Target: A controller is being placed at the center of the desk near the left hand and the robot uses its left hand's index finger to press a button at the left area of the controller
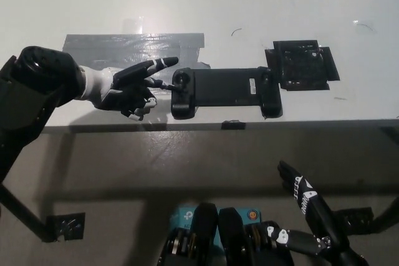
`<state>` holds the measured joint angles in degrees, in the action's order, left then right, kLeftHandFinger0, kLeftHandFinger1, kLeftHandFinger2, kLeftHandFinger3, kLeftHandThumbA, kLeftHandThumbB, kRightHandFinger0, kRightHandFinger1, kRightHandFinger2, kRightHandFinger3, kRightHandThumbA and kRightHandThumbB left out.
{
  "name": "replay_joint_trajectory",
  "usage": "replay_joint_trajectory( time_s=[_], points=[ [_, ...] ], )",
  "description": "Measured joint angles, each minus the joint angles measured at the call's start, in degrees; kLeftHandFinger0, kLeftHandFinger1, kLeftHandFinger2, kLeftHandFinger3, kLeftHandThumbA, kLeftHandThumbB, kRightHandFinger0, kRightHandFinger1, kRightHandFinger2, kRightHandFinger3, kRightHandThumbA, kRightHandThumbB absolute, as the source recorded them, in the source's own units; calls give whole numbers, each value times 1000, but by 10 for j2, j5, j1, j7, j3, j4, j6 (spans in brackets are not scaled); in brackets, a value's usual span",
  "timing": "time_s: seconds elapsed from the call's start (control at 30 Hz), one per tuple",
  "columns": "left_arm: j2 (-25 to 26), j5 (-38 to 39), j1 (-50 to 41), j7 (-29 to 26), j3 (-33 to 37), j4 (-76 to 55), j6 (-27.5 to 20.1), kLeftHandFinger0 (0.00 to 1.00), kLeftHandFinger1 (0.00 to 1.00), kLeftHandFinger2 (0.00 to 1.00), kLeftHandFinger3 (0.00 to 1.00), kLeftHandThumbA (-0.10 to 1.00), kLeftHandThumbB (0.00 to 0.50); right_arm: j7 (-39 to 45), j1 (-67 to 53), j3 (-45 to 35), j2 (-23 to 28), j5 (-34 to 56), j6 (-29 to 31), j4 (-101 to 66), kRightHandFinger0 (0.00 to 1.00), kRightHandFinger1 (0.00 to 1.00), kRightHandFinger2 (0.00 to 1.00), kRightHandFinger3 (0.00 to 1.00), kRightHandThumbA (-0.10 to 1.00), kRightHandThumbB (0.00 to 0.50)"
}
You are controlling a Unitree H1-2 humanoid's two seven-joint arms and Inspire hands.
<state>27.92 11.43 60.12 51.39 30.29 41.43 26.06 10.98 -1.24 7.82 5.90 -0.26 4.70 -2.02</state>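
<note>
- Lying flat on the white desk [249,4], the black controller [225,91] is set lengthwise close to the desk's front edge, with one grip at each end.
- A round button [181,78] is seen on the left grip of the controller, the end nearest the left hand.
- The left hand [128,88] is held just left of the controller, over the desk; two fingers are stretched out toward the controller's left grip, while the remaining fingers are curled in under the palm, and nothing is held.
- The tip of the lower stretched finger is seen at the left grip of the controller, just below the round button; whether it touches cannot be told from this view.
- A patch of grey tape [134,45] is stuck to the desk behind the left hand and up-left of the controller.
- A black square pad [302,65] is taped to the desk, touching or just beside the right end of the controller on its far side.
- The right hand [308,207] is seen well below the desk's front edge, down-right of the controller, with fingers extended and close together and nothing held.
</note>
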Motion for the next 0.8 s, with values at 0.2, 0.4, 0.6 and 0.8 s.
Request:
replay_joint_trajectory(
  time_s=[0.2,0.4,0.6,0.8],
  points=[
    [-2,-14,2,-6,-20,11,0,0,0,225,1000,1000,462,2,1,0,2,0,-3,0,1000,1000,1000,1000,873,269],
    [-1,-33,0,-6,-29,-2,0,0,0,222,1000,1000,439,4,5,0,2,0,-3,0,1000,1000,1000,1000,893,280],
    [-2,-51,-5,-7,-29,-16,0,0,0,180,1000,1000,429,4,6,0,2,0,-3,0,1000,1000,1000,1000,873,273],
    [-6,-64,-14,-6,-31,-22,0,0,0,169,1000,1000,434,3,6,0,2,0,-4,0,1000,1000,1000,1000,893,301]
  ],
)
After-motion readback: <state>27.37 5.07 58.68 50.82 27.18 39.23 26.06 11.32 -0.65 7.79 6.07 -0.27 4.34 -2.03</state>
